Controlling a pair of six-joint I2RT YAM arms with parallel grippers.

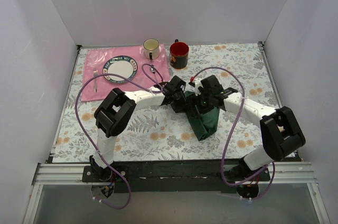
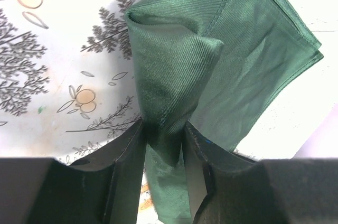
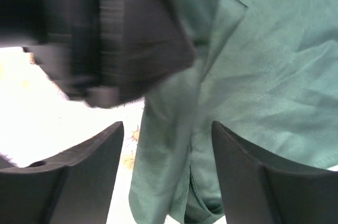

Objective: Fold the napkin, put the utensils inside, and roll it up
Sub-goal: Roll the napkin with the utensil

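Floral-patterned table [image 1: 158,129] carries the napkin [image 1: 206,123], bunched up near its middle. There the left gripper [image 2: 163,134] pinches a raised fold of the green cloth between nearly closed fingers. The right gripper [image 3: 168,129] gapes wide, cloth hanging loose between its fingers, ungripped.

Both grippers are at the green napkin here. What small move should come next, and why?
Probably the right gripper should close on the napkin: its jaws stand apart with cloth hanging loose between them, while the left gripper pinches a bunched ridge of the same cloth. Closing would give the right a hold on that loose cloth.
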